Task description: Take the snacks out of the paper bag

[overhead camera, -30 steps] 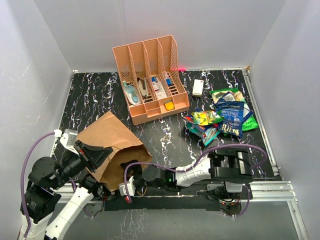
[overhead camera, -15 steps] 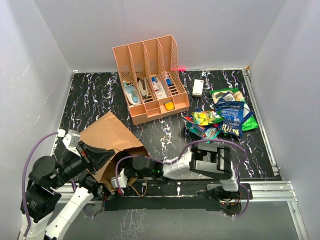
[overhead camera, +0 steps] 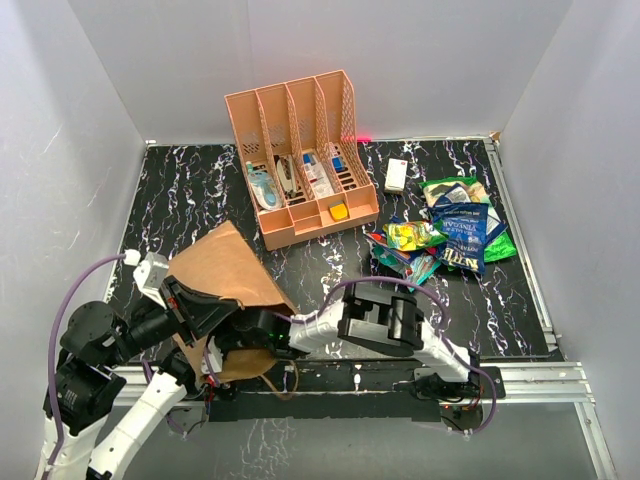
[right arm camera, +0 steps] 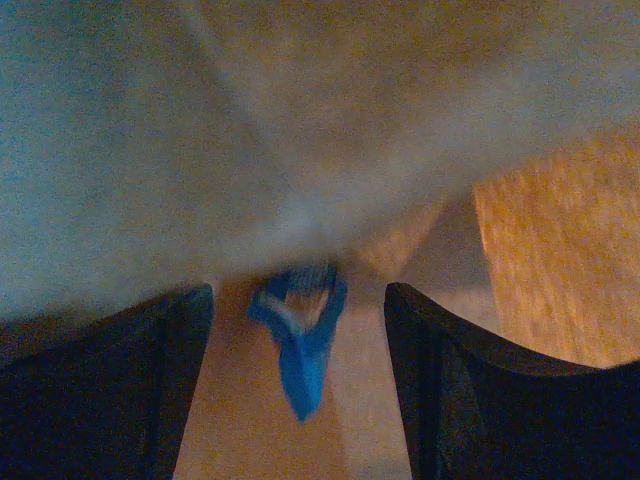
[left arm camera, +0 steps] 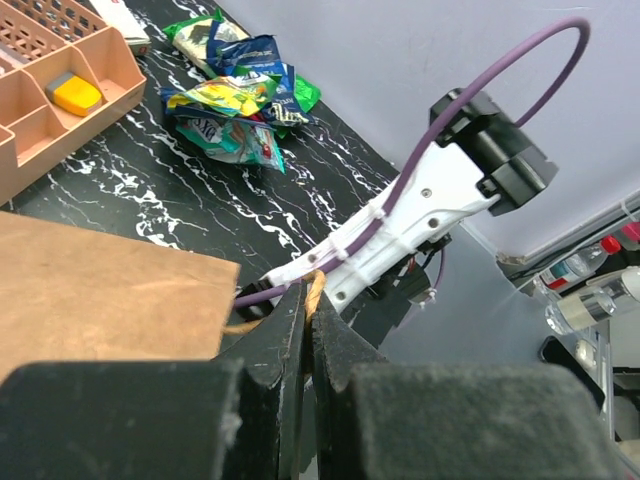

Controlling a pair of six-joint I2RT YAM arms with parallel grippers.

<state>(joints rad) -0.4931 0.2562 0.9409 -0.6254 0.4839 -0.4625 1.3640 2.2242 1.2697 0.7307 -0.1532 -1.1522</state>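
The paper bag (overhead camera: 222, 270) lies on its side at the near left. My left gripper (overhead camera: 207, 312) is shut on its tan loop handle (left arm camera: 316, 287) and holds the mouth up; the bag's brown side shows in the left wrist view (left arm camera: 100, 295). My right arm (overhead camera: 300, 328) reaches left into the bag's mouth, so its gripper is hidden in the top view. In the right wrist view my right gripper (right arm camera: 298, 305) is open inside the bag, with a small blue snack packet (right arm camera: 300, 350) lying between and just beyond its fingers. Several snacks (overhead camera: 445, 232) lie piled at the right.
The orange file rack (overhead camera: 300, 160) with small items stands at the back middle. A small white box (overhead camera: 396, 176) lies to its right. The snack pile (left arm camera: 235, 110) and the rack's corner (left arm camera: 60, 95) also show in the left wrist view. White walls enclose the table.
My right arm has swung left and pushed its gripper deeper into the bag's mouth. My left gripper has lifted the handle and the bag's mouth slightly.
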